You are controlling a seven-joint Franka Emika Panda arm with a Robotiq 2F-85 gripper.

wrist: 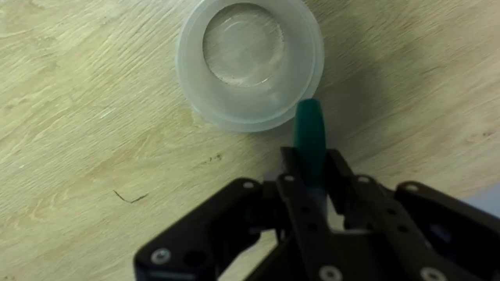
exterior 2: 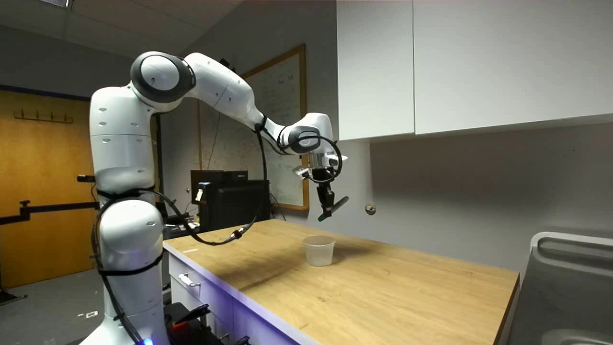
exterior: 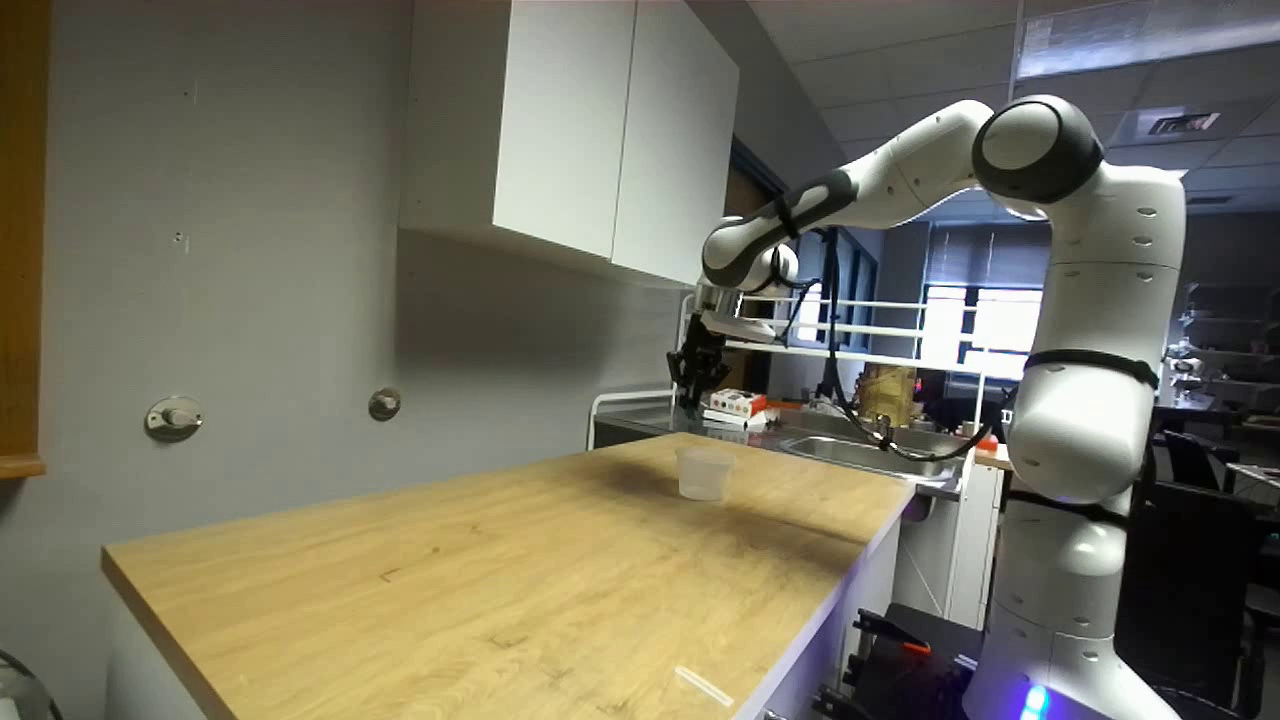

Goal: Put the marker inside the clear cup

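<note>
Marker (wrist: 310, 134) was held aloft, tilted, over the tabletop (exterior 2: 407, 287); its green end, rounded, pointed downward and in the wrist view overlapped the rim of the clear cup (wrist: 250, 115). Gripper (wrist: 311, 158) had its fingers narrow, pinched on the marker. Clear cup stood upright below, in from every edge: thin, cloudy plastic, round, flared upward. Tabletop was flat, pale wood-grain, with a dark tick-shaped mark (wrist: 131, 198). A white strip (exterior: 703, 686) lay beside the drawer-side edge, near a corner. Boxy white cabinets (exterior 2: 503, 62) hung above the wall-side edge. Black cable (exterior 2: 237, 234) sagged below the arm (exterior 2: 225, 91). Past the sink-side edge sat a metal sink (exterior: 860, 455) and, near it, a red-and-white box (exterior: 738, 402).
</note>
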